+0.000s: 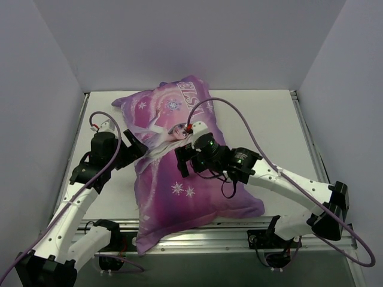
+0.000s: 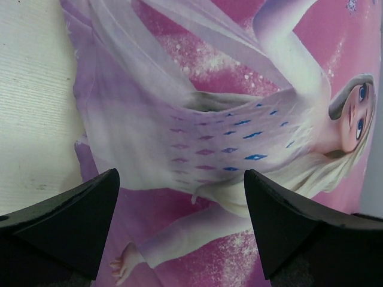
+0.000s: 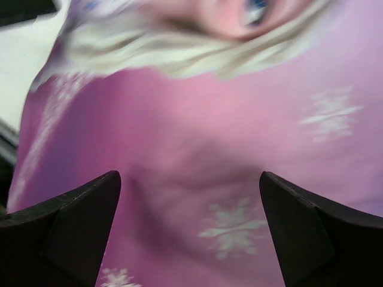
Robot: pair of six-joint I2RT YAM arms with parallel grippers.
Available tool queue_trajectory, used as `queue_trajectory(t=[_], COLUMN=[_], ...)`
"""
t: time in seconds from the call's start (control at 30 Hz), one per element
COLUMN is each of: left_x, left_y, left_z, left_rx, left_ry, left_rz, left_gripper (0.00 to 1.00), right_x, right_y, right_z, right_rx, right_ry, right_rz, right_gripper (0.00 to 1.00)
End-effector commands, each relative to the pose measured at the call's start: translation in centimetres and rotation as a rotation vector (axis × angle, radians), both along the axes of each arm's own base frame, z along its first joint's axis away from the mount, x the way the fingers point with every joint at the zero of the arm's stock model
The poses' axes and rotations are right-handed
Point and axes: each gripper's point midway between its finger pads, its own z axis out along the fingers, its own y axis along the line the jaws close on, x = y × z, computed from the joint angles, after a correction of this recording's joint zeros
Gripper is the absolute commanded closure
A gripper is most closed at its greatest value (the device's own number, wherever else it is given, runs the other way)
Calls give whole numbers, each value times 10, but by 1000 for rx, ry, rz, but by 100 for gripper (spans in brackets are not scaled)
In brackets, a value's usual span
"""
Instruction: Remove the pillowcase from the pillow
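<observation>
While the pillowcase (image 1: 173, 197) is lying printed side up across the table (image 1: 269, 119), we are holding both grippers over it; the left gripper (image 1: 136, 147) is hovering at the pillowcase's left edge, over the princess's dress, its jaws standing wide apart and gripping nothing; the right gripper (image 1: 182, 162) is hanging above the pillowcase's middle, beside the princess's face, jaws likewise spread and empty; the pillow is sitting hidden inside the pillowcase, filling it plumply.
</observation>
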Motion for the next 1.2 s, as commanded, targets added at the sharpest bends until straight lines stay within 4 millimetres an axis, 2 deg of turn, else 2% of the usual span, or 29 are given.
queue_trajectory(t=[0.0,0.07,0.1,0.13,0.17,0.2,0.23,0.27,0.33,0.37,0.43,0.47,0.6,0.63,0.7,0.73,0.77,0.83,0.87,0.93,0.97,1.0,1.03,1.07,1.1,1.13,1.17], left_x=[5,7,7,8,8,9,8,8,9,9,9,7,3,2,-3,-5,-6,-6,-4,6,11,19,32,39,47,51,67], left_y=[-6,-8,-9,-9,-10,-12,-13,-14,-17,-18,-22,-23,-33,-36,-44,-47,-50,-63,-68,-88,-96,-105,-124,-134,-144,-158,-171], left_z=[12,7,6,1,-2,-4,-10,-15,-20,-29,-36,-47,-74,-83,-99,-110,-114,-124,-124,-120,-115,-108,-93,-84,-74,-72,-40], left_rx=[-18,-15,-15,-13,-14,-18,-17,-19,-31,-31,-45,-46,-68,-74,-68,-64,-66,-71,-77,-99,-105,-110,-119,-121,-124,-105,-127], left_ry=[-29,-14,-11,1,8,10,21,33,45,65,81,109,149,173,200,232,242,262,259,238,224,195,165,145,122,113,44], left_rz=[-18,-26,-31,-34,-37,-44,-48,-50,-58,-62,-69,-71,-80,-79,-98,-98,-103,-123,-129,-152,-163,-173,-202,-220,-238,-274,-286], left_gripper=[6,6,6,6,6,6,6,6,6,6,6,6,6,6,6,6,6,6,6,6,6,6,6,6,6,6,6], right_x=[51,69,88,91,94,103,114,114,126,127,129,136,130,129,124,121,118,116,116,117,115,111,109,103,101,90,83], right_y=[-61,-85,-107,-107,-114,-114,-127,-121,-118,-107,-93,-83,-57,-52,-40,-33,-32,-27,-27,-25,-26,-22,-21,-22,-18,-9,-7], right_z=[40,44,47,47,38,40,35,30,7,-8,-23,-35,-57,-58,-57,-50,-47,-33,-10,17,46,61,80,97,130,146,159], right_rx=[18,50,75,116,134,192,220,262,301,311,334,349,389,396,407,420,409,393,385,378,383,383,389,384,394,398,398], right_ry=[-71,-60,-66,-43,-21,-20,0,41,94,145,181,200,291,295,299,301,296,258,200,134,86,52,13,-20,-98,-127,-148], right_rz=[-231,-309,-380,-359,-365,-370,-400,-353,-344,-299,-239,-209,-92,-68,-4,40,64,94,118,132,142,165,175,176,203,237,249], right_gripper=[4,0,0,0,0,0,0,0,0,0,0,0,1,3,31,47,73,97,100,100,100,100,100,100,100,100,100])
